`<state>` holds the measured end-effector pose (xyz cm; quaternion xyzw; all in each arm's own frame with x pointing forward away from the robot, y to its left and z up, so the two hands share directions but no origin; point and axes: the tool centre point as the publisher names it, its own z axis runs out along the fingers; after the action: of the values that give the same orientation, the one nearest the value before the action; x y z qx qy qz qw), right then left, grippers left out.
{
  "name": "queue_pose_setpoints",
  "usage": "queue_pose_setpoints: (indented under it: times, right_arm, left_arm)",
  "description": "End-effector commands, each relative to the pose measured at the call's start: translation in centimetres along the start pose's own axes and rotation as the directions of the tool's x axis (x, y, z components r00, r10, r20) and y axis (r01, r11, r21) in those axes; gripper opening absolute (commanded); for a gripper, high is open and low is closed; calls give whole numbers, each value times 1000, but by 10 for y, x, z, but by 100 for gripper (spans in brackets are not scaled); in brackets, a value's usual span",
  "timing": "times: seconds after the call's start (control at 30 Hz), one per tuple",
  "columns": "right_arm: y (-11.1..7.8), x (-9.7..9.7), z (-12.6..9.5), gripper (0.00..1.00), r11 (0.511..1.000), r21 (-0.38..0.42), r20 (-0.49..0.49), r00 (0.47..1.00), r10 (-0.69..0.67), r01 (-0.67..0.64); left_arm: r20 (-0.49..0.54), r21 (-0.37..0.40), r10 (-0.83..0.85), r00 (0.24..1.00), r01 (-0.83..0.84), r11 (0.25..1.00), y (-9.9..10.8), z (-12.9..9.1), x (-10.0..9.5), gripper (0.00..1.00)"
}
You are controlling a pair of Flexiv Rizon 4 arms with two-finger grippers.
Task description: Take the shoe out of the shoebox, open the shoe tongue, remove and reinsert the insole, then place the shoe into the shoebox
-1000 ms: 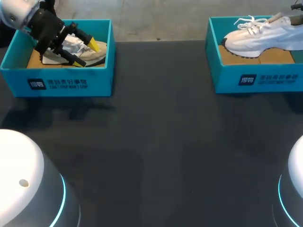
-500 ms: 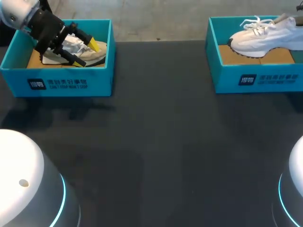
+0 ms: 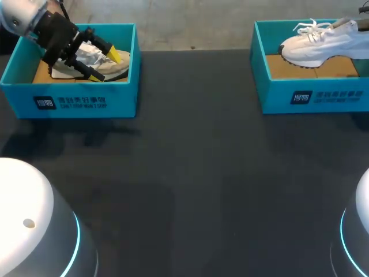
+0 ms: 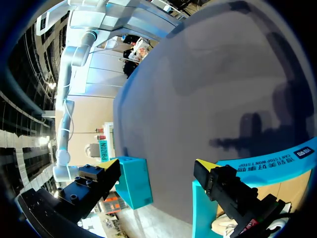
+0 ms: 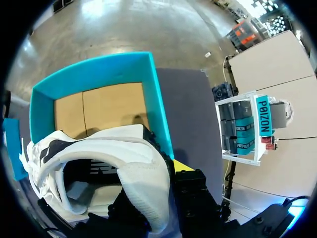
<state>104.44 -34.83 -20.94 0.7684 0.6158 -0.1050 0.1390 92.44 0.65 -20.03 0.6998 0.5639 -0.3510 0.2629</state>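
Observation:
A white sneaker (image 3: 320, 43) hangs toe-down above the cardboard floor of the right teal shoebox (image 3: 311, 98). My right gripper (image 3: 360, 24) is shut on its heel at the picture's far right edge. In the right wrist view the padded heel collar (image 5: 141, 186) sits between the fingers of the right gripper (image 5: 154, 184), with one yellow tip (image 5: 181, 166) showing beside it. My left gripper (image 3: 106, 64) stands open over a beige sneaker (image 3: 112, 66) inside the left teal shoebox (image 3: 81, 101). The left wrist view shows the left gripper (image 4: 157, 166) spread wide, with nothing between its fingers.
The dark table (image 3: 196, 173) stretches between the two boxes. Each shoebox has a brown cardboard floor (image 5: 109, 106). In the left wrist view the left box's printed front wall (image 4: 267, 163) is beside one finger and the other box (image 4: 134, 182) lies far across the table.
The white sneaker has come down slightly toward the right box's floor and shifted a little to the right in the right gripper. The left arm has stayed still.

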Motion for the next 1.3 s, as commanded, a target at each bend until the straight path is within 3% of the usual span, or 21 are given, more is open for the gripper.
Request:
queue_pose_setpoints:
  times: [0.03,1.0,1.3]
  right_arm:
    - [14,3,10,0,1000,10,6,1000,7,-7]
    - [28,24,73,0,999,46,42,999,14,-16]
    - [33,32,83,0,997,60,42,998,55,-57]
  left_arm:
    - [-3,-2,1,1000,-1,1000,-1,0,0,100]
    - [-3,-2,1,1000,-1,1000,-1,0,0,100]
    - [-3,-2,1,1000,-1,1000,-1,0,0,100]
